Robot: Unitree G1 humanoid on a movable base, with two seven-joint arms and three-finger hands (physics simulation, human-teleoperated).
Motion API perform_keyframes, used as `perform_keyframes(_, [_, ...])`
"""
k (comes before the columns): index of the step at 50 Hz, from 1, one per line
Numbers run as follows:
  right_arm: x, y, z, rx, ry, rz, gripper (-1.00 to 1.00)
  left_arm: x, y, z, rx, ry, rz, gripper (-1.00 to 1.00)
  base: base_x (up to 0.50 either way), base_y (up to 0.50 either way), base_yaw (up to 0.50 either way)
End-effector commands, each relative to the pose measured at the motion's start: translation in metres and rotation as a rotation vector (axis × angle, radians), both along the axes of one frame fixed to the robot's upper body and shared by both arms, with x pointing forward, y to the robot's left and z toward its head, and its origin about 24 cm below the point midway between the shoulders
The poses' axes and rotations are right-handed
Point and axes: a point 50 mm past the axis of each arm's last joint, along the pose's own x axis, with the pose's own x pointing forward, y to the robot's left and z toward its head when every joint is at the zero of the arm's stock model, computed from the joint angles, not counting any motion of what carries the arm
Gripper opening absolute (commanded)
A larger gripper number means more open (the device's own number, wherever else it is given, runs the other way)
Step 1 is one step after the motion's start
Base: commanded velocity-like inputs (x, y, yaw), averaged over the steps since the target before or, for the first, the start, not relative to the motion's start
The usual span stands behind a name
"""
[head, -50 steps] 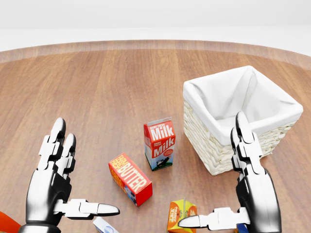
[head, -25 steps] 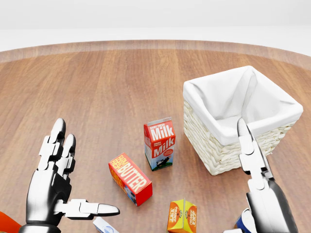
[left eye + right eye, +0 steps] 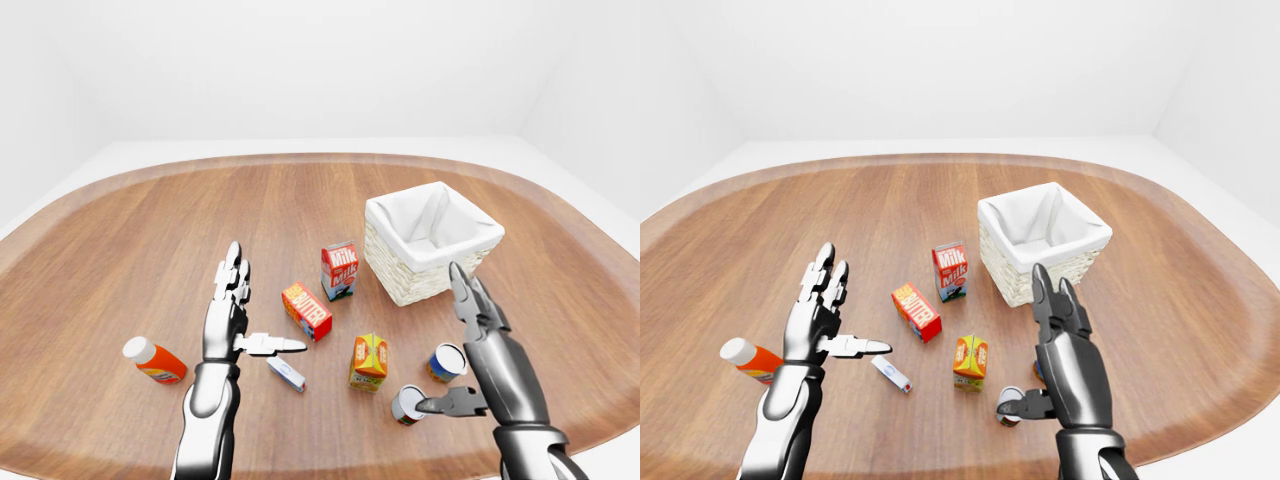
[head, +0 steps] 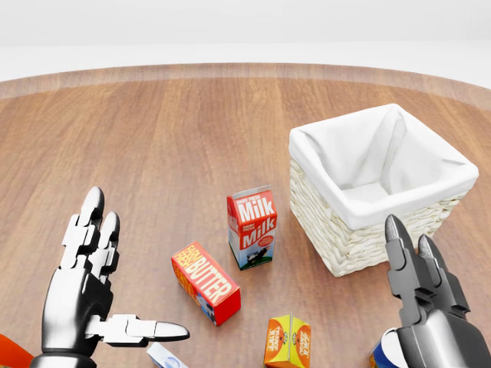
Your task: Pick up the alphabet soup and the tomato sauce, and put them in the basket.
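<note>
Two cans stand near the bottom right of the left-eye view. The blue-labelled one [image 3: 446, 362], which looks like the alphabet soup, is just left of my right palm. The darker one [image 3: 407, 404], apparently the tomato sauce, sits by my right thumb tip. My right hand [image 3: 447, 342] is open, fingers pointing up, thumb stretched left, and holds nothing. The white-lined wicker basket [image 3: 395, 278] stands above it and holds nothing. My left hand [image 3: 262, 305] hovers open at the left, beside the butter box. In the head view only the blue can's edge [image 4: 383, 353] shows.
A milk carton [image 3: 339, 270], a butter box [image 3: 307, 310], an orange juice carton [image 3: 369, 362] and a small white-blue packet [image 3: 286, 374] lie between the hands. A ketchup bottle [image 3: 153, 361] lies at the far left. The round wooden table's edge [image 3: 330, 470] runs along the bottom.
My right hand has sunk lower and shifted right in the head view, its thumb dropping out of frame and the blue can showing beside it. The left hand has not moved.
</note>
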Motion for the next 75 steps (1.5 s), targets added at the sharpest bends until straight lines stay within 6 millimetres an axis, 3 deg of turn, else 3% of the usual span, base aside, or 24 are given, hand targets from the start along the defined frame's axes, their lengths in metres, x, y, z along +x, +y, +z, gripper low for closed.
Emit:
perform_keyframes(1, [-0.005,-0.002,0.001,-0.113,0.038,-0.042,1.00,0.001,0.001,0.001,-0.006,-0.004,0.004,1.00,0.00,0.00,0.00])
perform_keyframes(28, [-0.006,0.010,0.006,-0.374,0.060,-0.033,1.00,0.001,0.001,0.000,-0.006,0.001,0.004,1.00,0.00,0.00,0.00])
perform_keyframes(41, [-0.005,-0.007,-0.006,-0.380,0.120,-0.109,1.00,0.001,0.001,0.000,-0.006,0.000,0.005,1.00,0.00,0.00,0.00])
perform_keyframes(51, [-0.001,-0.027,-0.028,-0.377,0.204,-0.203,1.00,0.000,0.001,0.001,-0.005,-0.003,0.005,1.00,0.00,0.00,0.00])
perform_keyframes(75, [-0.001,-0.033,-0.035,-0.346,0.247,-0.237,1.00,0.000,0.001,0.001,-0.006,-0.003,0.005,1.00,0.00,0.00,0.00])
